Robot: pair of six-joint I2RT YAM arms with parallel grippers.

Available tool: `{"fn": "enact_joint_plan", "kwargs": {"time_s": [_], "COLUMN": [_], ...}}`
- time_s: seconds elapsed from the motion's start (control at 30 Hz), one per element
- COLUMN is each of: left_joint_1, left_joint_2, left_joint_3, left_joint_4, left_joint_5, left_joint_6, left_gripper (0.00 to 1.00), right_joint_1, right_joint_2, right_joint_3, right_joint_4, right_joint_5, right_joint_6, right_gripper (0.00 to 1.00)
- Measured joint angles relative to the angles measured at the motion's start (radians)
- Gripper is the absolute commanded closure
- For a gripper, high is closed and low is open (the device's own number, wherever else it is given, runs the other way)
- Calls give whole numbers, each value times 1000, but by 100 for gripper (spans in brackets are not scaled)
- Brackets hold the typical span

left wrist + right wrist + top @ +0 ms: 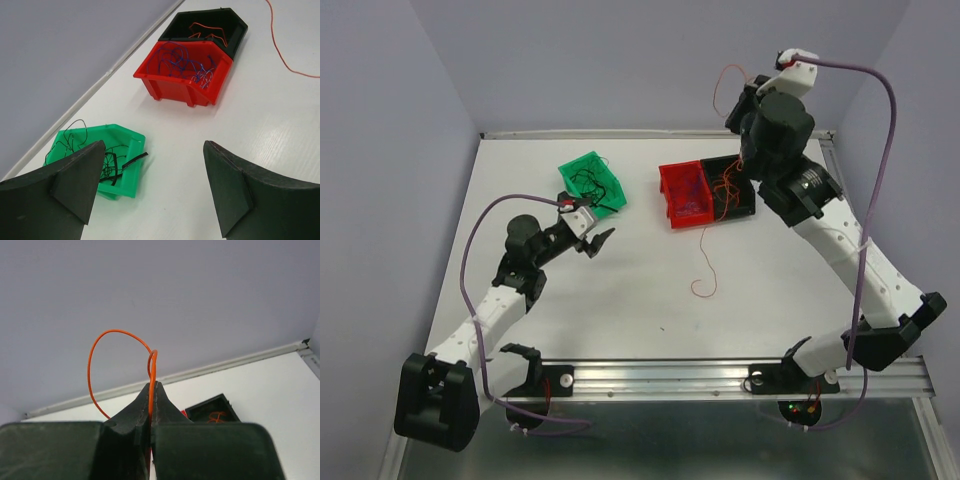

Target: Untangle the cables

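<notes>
Pale lilac walls close in a white table [620, 310], and three bins sit toward its far edge. A green bin [570, 170] left of centre holds black cables [592, 186]. A red bin [667, 200] with blue-purple cables [175, 57] touches a black bin [235, 27] on its right, where orange cables [210, 27] lie.

The right tool [152, 387] stands high above the black bin, close to the far wall. Its jaws are pressed together on one orange cable [117, 331], which loops up out of the tips. The rest seems to trail down toward the black bin, though the arm hides most of that run.

The left tool [155, 147] hangs low, just on the near side of the green bin, jaws spread wide with nothing between them.

A loose strand [704, 262] lies on the bare table with its long axis near-to-far, running from the red bin's near side toward the near edge. It lies to the right of the left tool, which I judge the nearer and freer arm for it. The right arm's coming move probably turns on lifting its pinched cable higher, up out of the black bin.
</notes>
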Motion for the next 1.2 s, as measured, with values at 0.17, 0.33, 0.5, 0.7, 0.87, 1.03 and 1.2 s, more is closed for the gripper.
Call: {"fn": "enact_joint_plan", "kwargs": {"time_s": [0.17, 0.33, 0.5, 0.7, 0.87, 1.03, 1.2], "left_joint_1": [0, -14, -51, -69, -73, -75, -75], "left_joint_2": [8, 71, 124, 111, 97, 97, 97], "left_joint_3": [0, 25, 68, 67, 67, 67, 67], "left_joint_4": [-10, -29, -47, -59, -58, -59, -59], "left_joint_5": [34, 106, 115, 99, 86, 76, 68], "left_joint_6": [3, -6, -13, -2, 7, 14, 23], "left_gripper": [9, 10, 10, 10, 10, 10, 10], "right_joint_1": [-19, -48, -116, -201, -228, -237, -237], "right_joint_2": [115, 207, 296, 402, 407, 408, 425], "right_joint_3": [282, 467, 618, 779, 779, 779, 779], "right_joint_4": [-12, -14, -27, -15, 54, 122, 175], "right_joint_5": [47, 55, 0, -86, -130, -162, -183], "right_joint_6": [-109, -203, -238, -241, -236, -216, -192], "right_gripper": [99, 99, 99, 100, 100, 100, 99]}}
